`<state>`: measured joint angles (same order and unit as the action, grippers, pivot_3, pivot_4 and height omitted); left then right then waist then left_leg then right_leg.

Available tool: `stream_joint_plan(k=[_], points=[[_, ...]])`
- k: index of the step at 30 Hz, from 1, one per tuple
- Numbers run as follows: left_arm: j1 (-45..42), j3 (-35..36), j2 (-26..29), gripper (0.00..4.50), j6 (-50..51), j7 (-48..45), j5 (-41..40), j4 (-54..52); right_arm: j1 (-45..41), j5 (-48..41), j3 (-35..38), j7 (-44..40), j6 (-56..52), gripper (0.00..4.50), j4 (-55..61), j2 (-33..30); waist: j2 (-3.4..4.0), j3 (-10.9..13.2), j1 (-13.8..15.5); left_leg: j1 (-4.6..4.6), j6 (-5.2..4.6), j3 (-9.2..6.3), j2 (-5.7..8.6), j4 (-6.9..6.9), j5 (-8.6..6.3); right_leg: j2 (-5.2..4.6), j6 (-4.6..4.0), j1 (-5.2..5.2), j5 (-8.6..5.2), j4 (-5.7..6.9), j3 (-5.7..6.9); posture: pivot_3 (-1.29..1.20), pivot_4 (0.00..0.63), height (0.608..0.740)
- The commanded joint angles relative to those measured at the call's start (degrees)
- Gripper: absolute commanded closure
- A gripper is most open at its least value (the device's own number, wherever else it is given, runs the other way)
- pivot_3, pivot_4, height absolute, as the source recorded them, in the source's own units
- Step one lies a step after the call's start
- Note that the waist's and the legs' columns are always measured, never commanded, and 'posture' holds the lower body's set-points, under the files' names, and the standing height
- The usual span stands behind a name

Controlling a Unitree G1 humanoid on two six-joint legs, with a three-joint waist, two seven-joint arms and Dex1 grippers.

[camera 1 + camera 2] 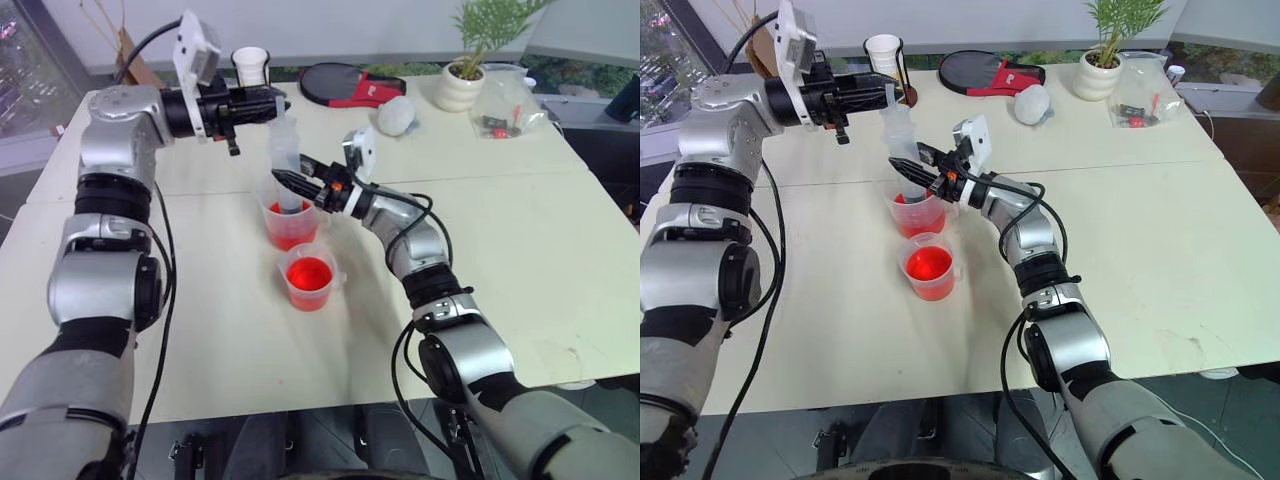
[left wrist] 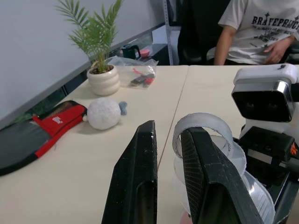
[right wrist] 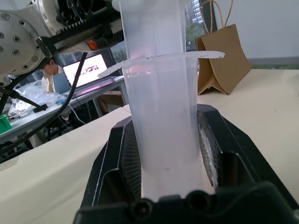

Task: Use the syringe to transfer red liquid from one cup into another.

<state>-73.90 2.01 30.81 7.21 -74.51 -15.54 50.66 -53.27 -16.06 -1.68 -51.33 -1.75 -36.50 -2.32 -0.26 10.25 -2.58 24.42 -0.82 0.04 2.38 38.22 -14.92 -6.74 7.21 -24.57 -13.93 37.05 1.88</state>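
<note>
My right claw [image 1: 292, 182] is clamped on the barrel of the syringe [image 1: 285, 160], which stands upright with its tip down in the tall cup [image 1: 288, 225] of red liquid [image 1: 290, 213]. My left claw [image 1: 280, 105] is at the plunger top. The plastic is light, stiff and slick (a wet barrel would slip), so I judge that gripping just under the flange is safest. The short cup [image 1: 309, 277] sits just beside it, holding red too.

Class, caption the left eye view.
The right tool holds the syringe upright in the taller cup of red liquid.
</note>
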Motion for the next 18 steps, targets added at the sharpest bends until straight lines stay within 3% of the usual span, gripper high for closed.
stream_joint_plan(k=[1,4,9,18], points=[[-6.1,5.4,2.2,3.74,-2.0,3.7,-2.6,-1.4,1.5,1.8,-4.2,-3.3,0.0,3.11,0.4,2.0,0.0,0.0,0.0,0.0,0.0,0.0,0.0,0.0,0.0,0.0,0.0,0.0,0.0,0.0,0.0,0.0,0.15,0.74],[-5.8,5.2,2.4,2.85,-1.7,3.4,-2.4,-1.3,1.0,1.7,-3.7,-3.0,0.3,3.11,0.3,1.7,0.0,0.0,-0.1,0.0,0.0,0.0,0.0,0.0,0.0,0.0,0.0,0.0,0.0,0.0,0.0,0.0,0.15,0.74],[-1.9,3.9,5.1,0.36,1.3,1.1,-1.3,-3.5,-2.7,-0.2,-0.2,-1.1,-0.1,3.11,1.5,0.0,0.0,0.0,-0.2,0.0,0.0,0.0,-0.01,-0.01,0.0,0.01,0.0,-0.02,0.0,0.0,0.0,0.0,0.15,0.74],[13.0,3.9,15.3,0.36,16.9,-6.5,-5.3,-19.2,-5.0,-3.8,3.2,2.0,-4.1,3.11,9.9,-2.0,0.01,0.0,-0.2,0.01,0.02,-0.07,-0.01,-0.01,0.01,0.01,0.0,-0.03,0.0,0.06,-0.01,0.0,0.15,0.74]])
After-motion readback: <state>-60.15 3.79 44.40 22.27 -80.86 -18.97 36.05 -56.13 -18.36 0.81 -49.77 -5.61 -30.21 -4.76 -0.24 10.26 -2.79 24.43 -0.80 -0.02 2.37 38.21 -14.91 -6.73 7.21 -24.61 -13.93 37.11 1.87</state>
